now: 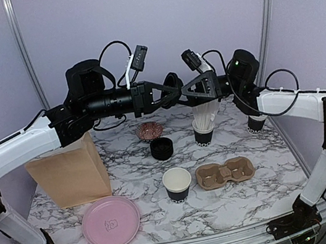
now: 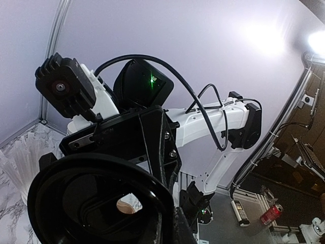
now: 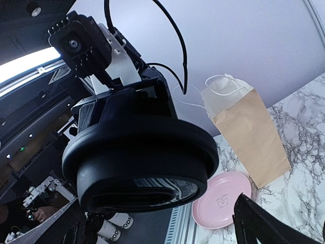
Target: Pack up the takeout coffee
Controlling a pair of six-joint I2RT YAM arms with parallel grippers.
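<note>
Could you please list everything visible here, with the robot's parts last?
Open paper cup: one, black, cream inside, front centre.
Second paper cup: one, black, far right.
Round plastic lid: one, black, in left pincer.
Low round piece, perhaps lids: one, black, centre.
Straw cup: one, black, white straws, rear.
Pulp two-hole carrier: one, brown, beside open cup.
Patterned bowl: one, reddish, rear.
Paper bag: one, brown, left.
Plate: one, pink, front left.
Left pincer: shut on lid.
Right pincer: open.
</note>
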